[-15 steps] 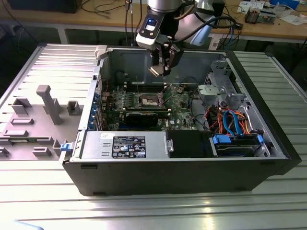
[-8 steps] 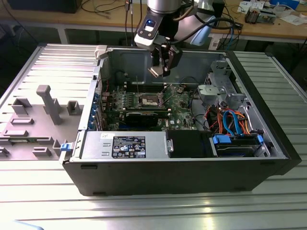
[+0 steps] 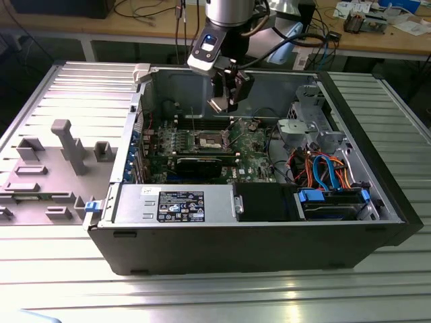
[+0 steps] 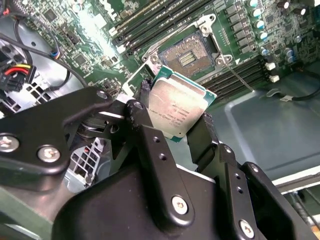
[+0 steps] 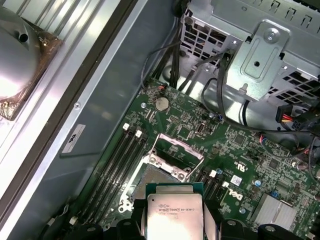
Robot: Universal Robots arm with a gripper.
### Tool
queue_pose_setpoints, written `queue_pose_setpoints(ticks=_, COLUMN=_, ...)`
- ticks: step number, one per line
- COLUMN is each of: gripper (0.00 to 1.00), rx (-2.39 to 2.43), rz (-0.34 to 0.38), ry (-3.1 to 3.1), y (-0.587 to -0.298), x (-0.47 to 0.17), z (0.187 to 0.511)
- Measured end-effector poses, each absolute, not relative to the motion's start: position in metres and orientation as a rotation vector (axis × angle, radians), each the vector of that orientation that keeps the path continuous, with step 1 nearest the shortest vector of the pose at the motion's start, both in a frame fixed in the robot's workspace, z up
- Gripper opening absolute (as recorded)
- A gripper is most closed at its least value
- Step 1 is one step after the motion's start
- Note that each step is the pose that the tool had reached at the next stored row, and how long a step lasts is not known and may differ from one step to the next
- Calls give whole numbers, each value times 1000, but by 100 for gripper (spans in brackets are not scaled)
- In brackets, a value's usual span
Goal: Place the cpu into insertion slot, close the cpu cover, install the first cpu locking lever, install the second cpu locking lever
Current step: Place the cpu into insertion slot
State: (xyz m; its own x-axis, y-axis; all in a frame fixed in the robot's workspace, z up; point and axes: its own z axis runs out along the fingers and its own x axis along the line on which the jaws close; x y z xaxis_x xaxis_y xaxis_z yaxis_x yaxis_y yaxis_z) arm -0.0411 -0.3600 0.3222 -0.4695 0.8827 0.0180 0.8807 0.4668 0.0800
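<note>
Over the open insertion slot [image 3: 210,141], end effector [image 3: 225,102] clenched on the cpu [image 4: 180,106], power supply [image 3: 175,204] at the slot's six o'clock in the exterior view

a ribbed silver metal table [image 3: 377,296] spreads across the exterior view's foreground, with bright glare on its nearest slats. behind it runs a pale wooden workbench [image 3: 81,30] strewn with cables [image 3: 145,10], with dark shadow beneath.
</note>
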Motion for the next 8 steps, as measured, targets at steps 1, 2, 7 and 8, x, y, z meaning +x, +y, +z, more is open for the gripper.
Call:
queue_pose_setpoints(ticks=1, gripper=55, rx=1621, rz=121, ry=2657, y=-360, x=-41, z=321)
queue_pose_setpoints(ticks=2, gripper=55, rx=1666, rz=120, ry=2628, y=-360, x=-41, z=318)
queue_pose_setpoints(ticks=7, gripper=55, rx=1684, rz=123, ry=2617, y=-360, x=-49, z=316)
queue_pose_setpoints(ticks=8, gripper=55, rx=1684, rz=122, ry=2617, y=-360, x=-49, z=316)
